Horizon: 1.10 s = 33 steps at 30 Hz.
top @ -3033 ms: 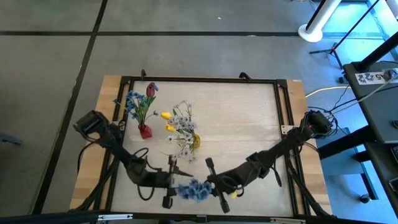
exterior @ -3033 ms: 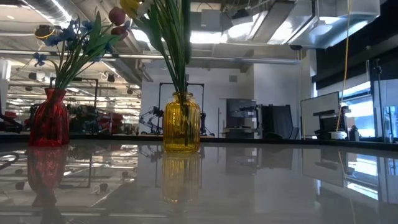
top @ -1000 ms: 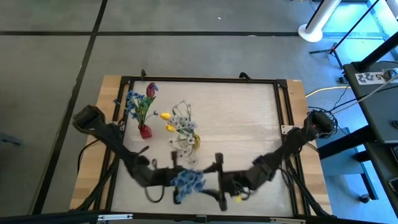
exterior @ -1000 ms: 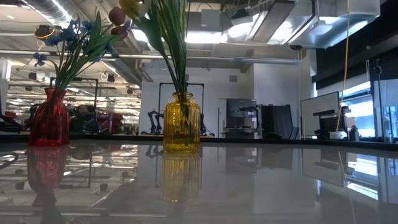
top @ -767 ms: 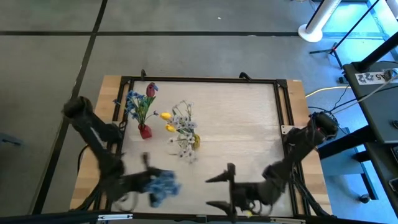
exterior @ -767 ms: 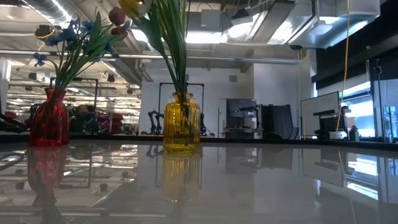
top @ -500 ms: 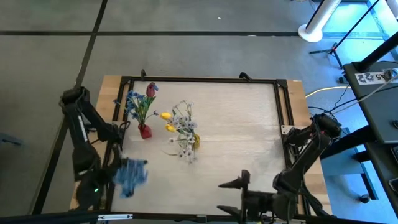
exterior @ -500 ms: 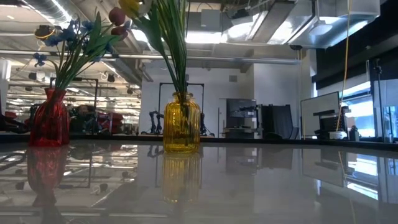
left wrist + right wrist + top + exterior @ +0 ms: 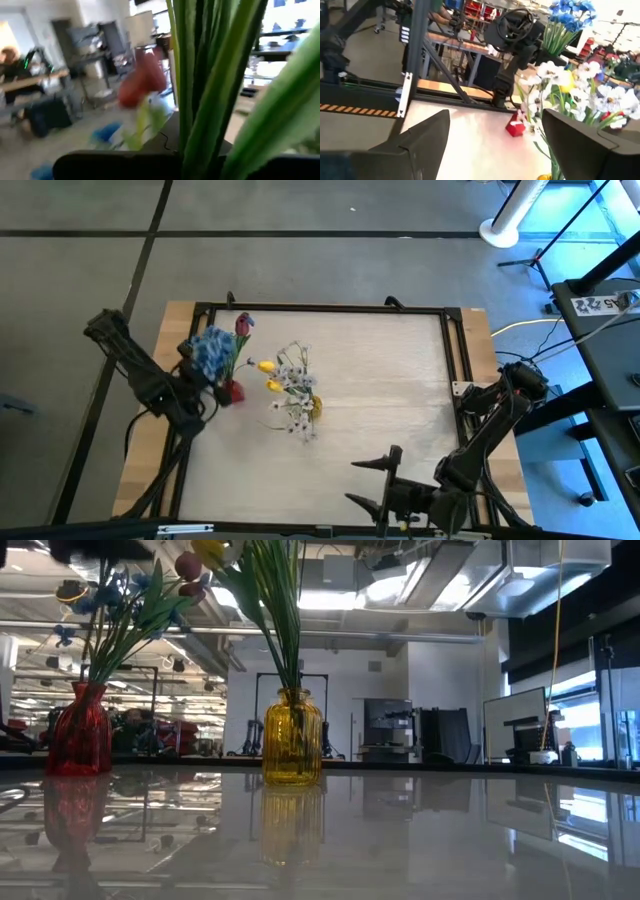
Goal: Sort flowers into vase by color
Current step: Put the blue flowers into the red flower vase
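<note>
A red vase [image 9: 233,391] at the far left of the table holds blue flowers and a dark red bud [image 9: 243,324]. A yellow vase [image 9: 292,737] next to it holds yellow tulips [image 9: 266,366] and white sprigs [image 9: 296,402]. My left gripper [image 9: 198,378] is shut on a bunch of blue flowers [image 9: 210,352], which it carries over the red vase. My right gripper [image 9: 350,482] stands open and empty by the table's near edge, facing the vases. My left gripper pinches the blue bunch by its green stems [image 9: 200,105], which run up between its two fingers. The blooms [image 9: 210,352] stand above the gripper, clear of the table and over the red vase. I cannot tell whether the stems' lower ends reach the vase.
A black frame [image 9: 320,309] runs round the pale tabletop. The right half of the table [image 9: 400,380] bears nothing. The two vases stand close together, their flowers nearly touching.
My left gripper has carried the blue bunch from the middle of the near edge toward the table's left edge, then up and toward the far edge, to above the red vase. My right gripper has drawn back toward the near edge and the right, away from the bunch.
</note>
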Motion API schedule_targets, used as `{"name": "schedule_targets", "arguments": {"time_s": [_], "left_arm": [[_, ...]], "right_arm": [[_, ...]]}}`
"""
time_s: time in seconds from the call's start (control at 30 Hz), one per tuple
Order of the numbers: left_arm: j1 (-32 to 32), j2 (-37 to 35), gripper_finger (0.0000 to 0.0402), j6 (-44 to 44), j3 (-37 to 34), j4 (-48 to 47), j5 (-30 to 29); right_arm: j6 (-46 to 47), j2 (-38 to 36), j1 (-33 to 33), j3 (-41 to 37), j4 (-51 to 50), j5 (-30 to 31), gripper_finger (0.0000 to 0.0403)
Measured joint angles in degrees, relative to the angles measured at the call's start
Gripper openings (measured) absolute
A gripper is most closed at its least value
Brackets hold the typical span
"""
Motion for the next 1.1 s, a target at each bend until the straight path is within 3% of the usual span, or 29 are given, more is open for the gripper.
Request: {"name": "schedule_targets", "arguments": {"time_s": [0.2,0.57,0.83,1.1], "left_arm": [[6.79,-6.01,0.0000,-5.21,-7.61,2.92,0.18],[9.91,-6.30,0.0000,-14.40,-19.52,14.23,0.72],[9.49,-6.33,0.0005,-15.38,-23.15,16.39,12.32],[6.53,-6.93,0.0087,-6.87,-21.19,16.13,21.91]], "right_arm": [[3.95,0.00,-0.35,-0.06,-1.83,-0.32,0.0315],[4.43,0.00,-0.24,-0.06,-2.24,-0.36,0.0315],[8.56,0.00,-0.22,-0.06,-6.21,-0.36,0.0315],[8.96,0.02,-0.22,-0.06,-7.25,-0.36,0.0315]]}}
